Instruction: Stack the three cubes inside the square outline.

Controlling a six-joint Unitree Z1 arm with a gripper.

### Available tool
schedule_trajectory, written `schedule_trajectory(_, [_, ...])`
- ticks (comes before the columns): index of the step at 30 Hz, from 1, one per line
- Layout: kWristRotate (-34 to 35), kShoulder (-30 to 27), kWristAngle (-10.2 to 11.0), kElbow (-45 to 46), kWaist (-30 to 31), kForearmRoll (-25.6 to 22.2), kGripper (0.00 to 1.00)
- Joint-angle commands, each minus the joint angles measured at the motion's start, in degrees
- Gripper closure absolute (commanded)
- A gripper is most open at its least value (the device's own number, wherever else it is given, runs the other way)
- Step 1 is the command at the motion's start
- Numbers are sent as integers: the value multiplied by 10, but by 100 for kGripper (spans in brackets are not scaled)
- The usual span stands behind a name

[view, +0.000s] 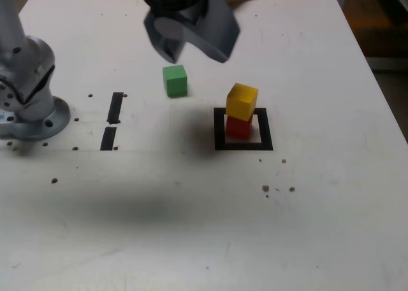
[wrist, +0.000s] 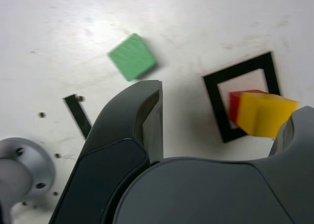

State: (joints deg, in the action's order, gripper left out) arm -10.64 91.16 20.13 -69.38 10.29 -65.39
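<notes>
Cubes are looking light, rigid and smooth. Yellow (view: 241,100) is sitting slightly askew on red (view: 238,127) inside the outline (view: 243,146); green (view: 174,80) is lying beyond, needing pinching across flat opposite faces. Above the table, the gripper (view: 185,39) is hanging open and empty.

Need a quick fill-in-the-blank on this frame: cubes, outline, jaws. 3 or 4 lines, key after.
1. The yellow cube sits on top of the ____ cube.
2. The stack stands inside the black square outline; the ____ cube lies outside it on the table.
3. The gripper hangs with its jaws ____, holding nothing.
4. The outline holds ____ cubes.

Missing words: red; green; open; two
</notes>
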Motion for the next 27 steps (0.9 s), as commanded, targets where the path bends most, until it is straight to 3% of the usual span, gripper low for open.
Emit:
schedule_trajectory(1, [-1,-9,2,9,-15,-12,10])
schedule_trajectory(14, [53,29,-11,41,-122,-10,9])
schedule_trajectory(22, [60,77,-60,67,-200,22,8])
schedule_trajectory(27, [59,99,-73,80,-223,53,8])
